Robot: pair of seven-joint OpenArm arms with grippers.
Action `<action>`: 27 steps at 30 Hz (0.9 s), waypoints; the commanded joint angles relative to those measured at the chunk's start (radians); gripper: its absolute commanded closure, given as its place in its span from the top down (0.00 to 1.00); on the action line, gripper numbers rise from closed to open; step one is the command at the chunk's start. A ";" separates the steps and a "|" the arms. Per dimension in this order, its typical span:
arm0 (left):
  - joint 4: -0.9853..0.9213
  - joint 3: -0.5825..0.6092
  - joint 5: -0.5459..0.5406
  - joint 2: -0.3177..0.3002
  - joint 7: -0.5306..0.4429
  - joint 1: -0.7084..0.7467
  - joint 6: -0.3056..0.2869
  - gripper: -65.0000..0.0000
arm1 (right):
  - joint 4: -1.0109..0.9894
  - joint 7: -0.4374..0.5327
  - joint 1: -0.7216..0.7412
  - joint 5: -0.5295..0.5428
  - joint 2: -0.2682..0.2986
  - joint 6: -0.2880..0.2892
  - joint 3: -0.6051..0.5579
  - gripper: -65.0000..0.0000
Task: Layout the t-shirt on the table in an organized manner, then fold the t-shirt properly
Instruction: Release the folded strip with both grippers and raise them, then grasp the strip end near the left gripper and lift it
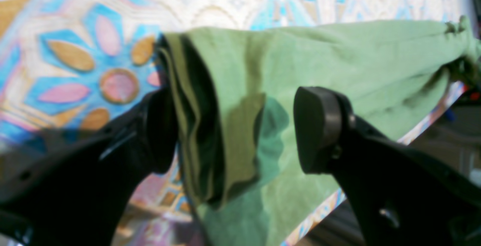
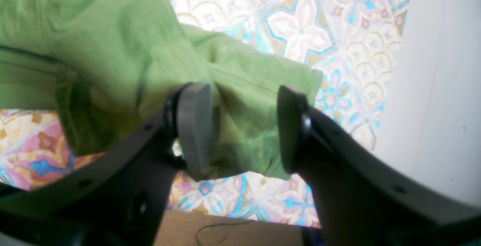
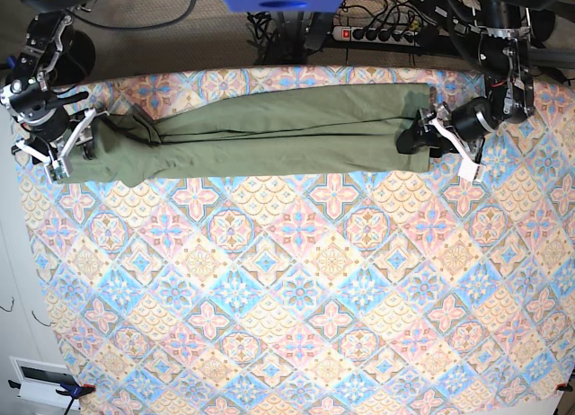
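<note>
Your left gripper (image 1: pixel 235 129) stands wide apart over the t-shirt (image 3: pixel 269 132) end, gripping nothing. Shirt lies in a long band along the bench's (image 3: pixel 296 289) far edge. Right gripper (image 2: pixel 240 126) also spread, straddling the sleeve end.

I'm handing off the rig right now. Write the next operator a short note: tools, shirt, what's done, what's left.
Left tool: open, astride the bunched end of the t-shirt, not gripping.
Right tool: open around the other end, cloth between its fingers, not clamped.
T-shirt: a long narrow band across the far side of the table, stretched between both arms.
Done: the shirt is on the table, lengthwise folded over.
Left: the crosswise folds and tidying both bunched ends.
</note>
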 commanded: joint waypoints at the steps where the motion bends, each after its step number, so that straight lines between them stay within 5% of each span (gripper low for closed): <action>1: 0.001 0.032 0.014 0.000 0.052 0.004 0.004 0.67 | 0.015 0.017 0.008 0.005 0.019 -0.004 0.006 0.42; 4: 0.001 0.082 0.014 0.003 0.052 0.005 0.004 0.63 | 0.015 0.014 0.018 0.005 0.019 -0.004 0.006 0.42; 12: 0.003 0.054 -0.058 0.012 0.041 0.013 0.006 0.00 | 0.015 0.014 0.018 0.005 0.019 -0.004 0.006 0.42; 22: -0.085 -0.208 -0.020 0.008 0.051 -0.072 0.010 0.00 | 0.015 0.014 0.018 0.005 0.019 -0.004 0.005 0.42; 27: -0.154 -0.245 0.003 -0.072 0.041 -0.128 0.009 0.00 | 0.015 0.014 0.018 0.005 0.019 -0.004 0.005 0.42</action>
